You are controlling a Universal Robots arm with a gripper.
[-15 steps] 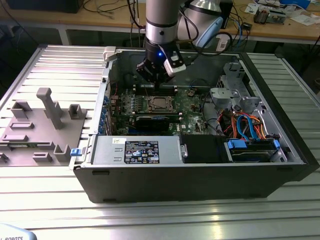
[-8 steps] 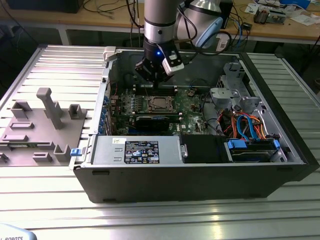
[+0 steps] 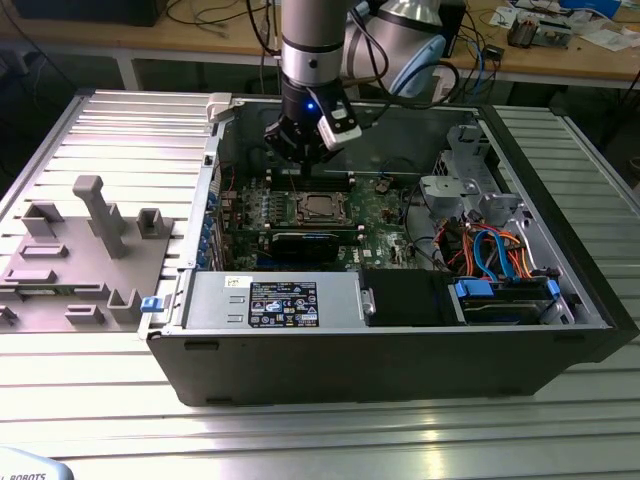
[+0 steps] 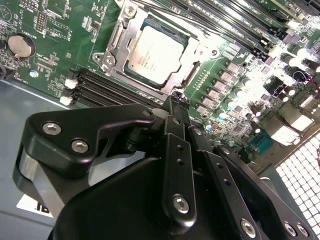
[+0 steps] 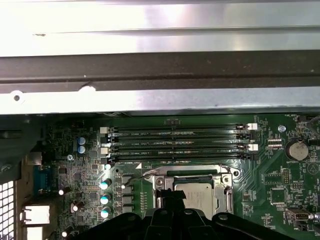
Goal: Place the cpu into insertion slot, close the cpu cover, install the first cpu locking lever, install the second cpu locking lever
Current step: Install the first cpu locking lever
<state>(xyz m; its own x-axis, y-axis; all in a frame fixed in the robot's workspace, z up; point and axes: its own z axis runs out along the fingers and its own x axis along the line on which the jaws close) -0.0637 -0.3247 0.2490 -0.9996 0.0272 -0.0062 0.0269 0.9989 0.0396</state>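
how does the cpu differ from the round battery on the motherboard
The cpu is square and pale matte grey; the round battery is a shinier silver disc. The cpu is clearly larger and sits inside a metal socket frame; the battery sits in a dark holder. Both lie flat on the green board.

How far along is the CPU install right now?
Done: the small square silver-grey cpu sits in the insertion slot, with the thin silvery metal cpu cover closed flat around it. In hand: nothing visible; the black gripper hangs just beside the socket, fingers together. Left: I cannot tell from these views whether either locking lever is latched yet.
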